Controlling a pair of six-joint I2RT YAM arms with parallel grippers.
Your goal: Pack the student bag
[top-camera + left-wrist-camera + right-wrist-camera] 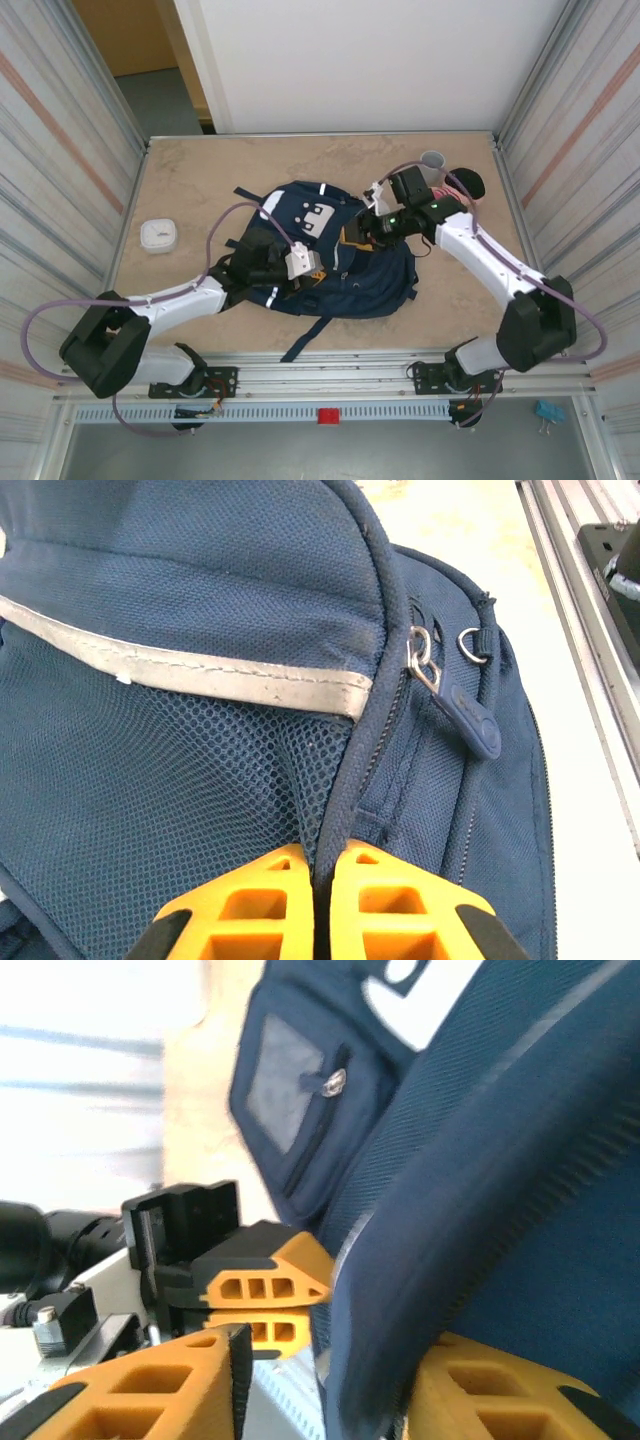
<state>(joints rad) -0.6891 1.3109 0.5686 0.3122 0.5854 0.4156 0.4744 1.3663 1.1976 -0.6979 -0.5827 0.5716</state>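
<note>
A large navy-blue fabric backpack (345, 285) with white patches lies flat in the middle of a beige stone-patterned table (200, 170). The left gripper (312, 268) sits on its near-left part and the right gripper (368, 228) at its far-right edge, each on a white arm reaching in from a near corner. A small square white box (158, 236) lies well apart to the left, and a pale grey cup (432, 160) stands near the far right corner.

A large navy-blue fabric student bag (375, 285) is lying slumped in the middle of the pale worktop (200, 170), with its top end pointing toward the far side. A white patch (318, 226) is showing on its upper face. A dark strap (305, 340) is trailing toward the near edge. Close up, a pale reflective stripe (200, 670) is crossing the mesh fabric, and a navy zip pull (470, 720) is hanging from a metal ring beside dark piping.
</note>
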